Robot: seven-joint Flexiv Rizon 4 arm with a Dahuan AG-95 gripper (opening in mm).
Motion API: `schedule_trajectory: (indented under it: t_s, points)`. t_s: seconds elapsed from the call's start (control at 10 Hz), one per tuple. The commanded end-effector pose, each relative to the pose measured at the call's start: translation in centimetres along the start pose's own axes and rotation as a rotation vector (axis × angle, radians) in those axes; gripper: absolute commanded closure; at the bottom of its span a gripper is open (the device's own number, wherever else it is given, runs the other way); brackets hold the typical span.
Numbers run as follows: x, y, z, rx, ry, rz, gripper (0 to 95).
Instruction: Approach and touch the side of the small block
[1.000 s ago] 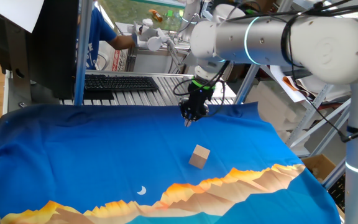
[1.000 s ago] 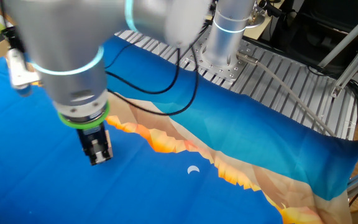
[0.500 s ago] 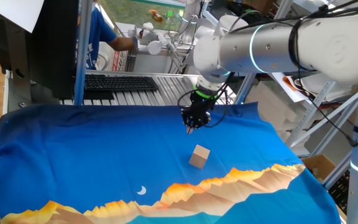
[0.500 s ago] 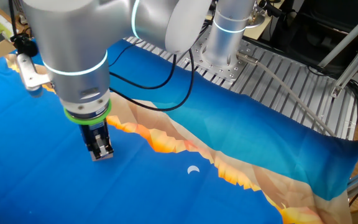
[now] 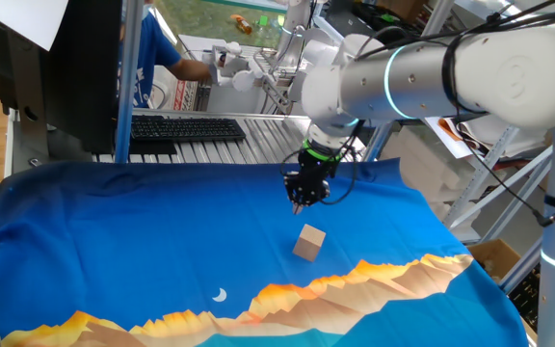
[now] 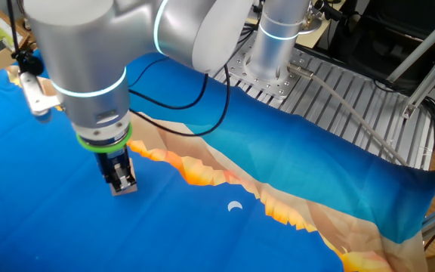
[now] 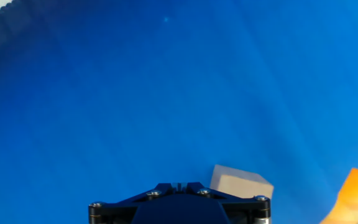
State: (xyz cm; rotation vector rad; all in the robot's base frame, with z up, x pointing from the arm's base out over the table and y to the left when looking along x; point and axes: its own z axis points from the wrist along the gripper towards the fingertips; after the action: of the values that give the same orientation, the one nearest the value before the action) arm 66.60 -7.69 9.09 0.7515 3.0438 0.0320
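The small block (image 5: 308,242), a light-tan cube, rests on the blue cloth near the orange mountain print. My gripper (image 5: 299,200) hangs above and just behind it, not touching, with its black fingers together and nothing held. In the hand view the block (image 7: 241,185) lies at the bottom edge, just right of the gripper (image 7: 178,186). In the other fixed view the gripper (image 6: 121,183) points down at the cloth and the block is partly hidden behind it.
The blue cloth (image 5: 143,231) covers the table, with an orange and tan mountain print (image 5: 374,275) and a white crescent (image 5: 220,295) along the front. A keyboard (image 5: 186,127) and a person's arm are behind the table. The robot's base (image 6: 272,45) stands on a ribbed metal plate.
The gripper has moved slightly right and lower, closer to the block. The block has not moved.
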Motion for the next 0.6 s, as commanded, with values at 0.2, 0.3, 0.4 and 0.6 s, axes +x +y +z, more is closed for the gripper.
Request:
schedule_trajectory:
  t_s: [0.2, 0.3, 0.4, 0.6]
  points:
    - [0.23, -0.54, 1.24, -0.007, -0.008, -0.003, 95.0]
    - [0.40, -0.69, 1.50, -0.010, -0.008, -0.003, 95.0]
    - [0.51, -0.77, 1.62, -0.021, -0.002, 0.000, 95.0]
    - [0.52, -0.81, 1.75, -0.042, 0.011, 0.005, 95.0]
